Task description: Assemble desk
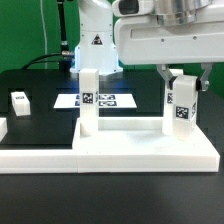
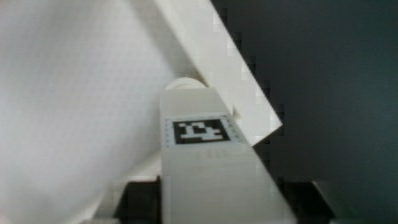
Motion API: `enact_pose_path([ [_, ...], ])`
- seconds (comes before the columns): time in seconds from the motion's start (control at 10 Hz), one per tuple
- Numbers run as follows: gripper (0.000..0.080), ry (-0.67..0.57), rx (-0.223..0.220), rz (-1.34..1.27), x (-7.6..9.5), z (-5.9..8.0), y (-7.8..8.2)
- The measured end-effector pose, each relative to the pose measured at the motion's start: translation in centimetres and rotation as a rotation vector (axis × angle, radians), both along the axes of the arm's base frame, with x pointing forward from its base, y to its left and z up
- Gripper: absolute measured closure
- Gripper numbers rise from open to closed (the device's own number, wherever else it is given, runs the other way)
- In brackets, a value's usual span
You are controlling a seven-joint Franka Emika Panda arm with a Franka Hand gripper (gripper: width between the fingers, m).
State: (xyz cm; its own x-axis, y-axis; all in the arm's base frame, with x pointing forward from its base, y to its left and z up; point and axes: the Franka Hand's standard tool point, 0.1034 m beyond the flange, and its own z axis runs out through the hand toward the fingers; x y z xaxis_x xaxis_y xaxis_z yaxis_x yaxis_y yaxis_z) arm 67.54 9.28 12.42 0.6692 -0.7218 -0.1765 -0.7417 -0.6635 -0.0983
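The white desk tabletop (image 1: 150, 150) lies flat at the front of the exterior view. One white tagged leg (image 1: 89, 100) stands upright at its back left corner. A second tagged leg (image 1: 181, 108) stands upright at the back right corner, and my gripper (image 1: 182, 80) is shut on the upper part of a third leg, in front of it, from above. In the wrist view this leg (image 2: 210, 150) runs down between my dark fingers (image 2: 146, 200), with its square tag showing. The tabletop (image 2: 71, 100) fills the space beside it. Whether the leg's lower end is seated in the tabletop is hidden.
A short loose white leg (image 1: 20, 101) lies on the black table at the exterior view's left. The marker board (image 1: 110, 100) lies behind the tabletop, in front of the robot base. A low white rail (image 1: 35, 158) runs along the front left.
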Motion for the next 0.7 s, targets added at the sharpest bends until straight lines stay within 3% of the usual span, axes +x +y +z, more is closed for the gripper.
enact_pose_path([
  [0.2,0.0493,0.008,-0.001,-0.283,-0.4,-0.1,0.6],
  [0.5,0.0493,0.023,0.016,-0.424,-0.5,-0.1,0.5],
  [0.7,0.0493,0.044,0.028,-0.537,-0.6,-0.2,1.4],
])
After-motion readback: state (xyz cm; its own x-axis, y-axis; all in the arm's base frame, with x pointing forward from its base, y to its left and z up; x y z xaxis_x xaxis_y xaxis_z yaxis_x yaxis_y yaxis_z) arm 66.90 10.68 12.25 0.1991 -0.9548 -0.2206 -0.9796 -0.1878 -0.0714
